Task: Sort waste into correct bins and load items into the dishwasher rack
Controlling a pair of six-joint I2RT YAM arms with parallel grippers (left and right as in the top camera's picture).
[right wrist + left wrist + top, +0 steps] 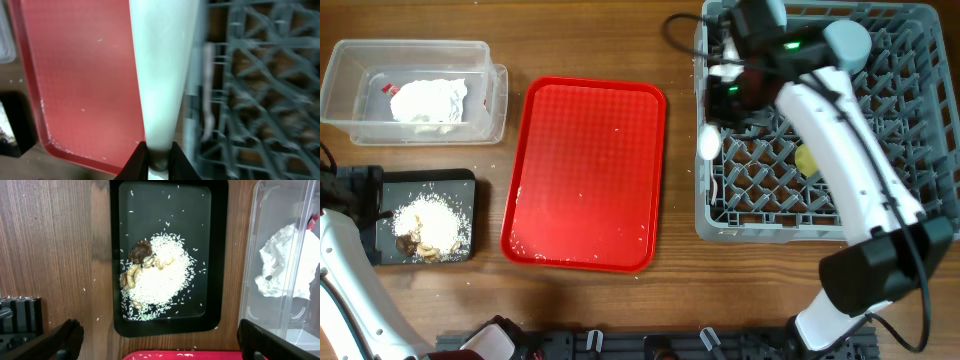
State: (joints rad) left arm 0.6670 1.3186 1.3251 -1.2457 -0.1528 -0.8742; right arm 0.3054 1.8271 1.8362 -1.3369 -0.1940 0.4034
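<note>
The brown wooden tabletop (590, 40) carries a clear rectangular plastic box (410, 45) far left, a shallow black rectangular tray (430, 182) near left, a red rectangular serving tray (585, 170) mid-table, and a large grey plastic pegged crate (770, 232) right.

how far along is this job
Done: the napkin and wrapper lie in the clear box, food scraps in the black tray, and the red tray holds only crumbs. In hand: the right end effector grips a white spoon at the edge of the dishwasher rack. Left: setting it in. A yellow cup and a light blue cup are inside.
</note>
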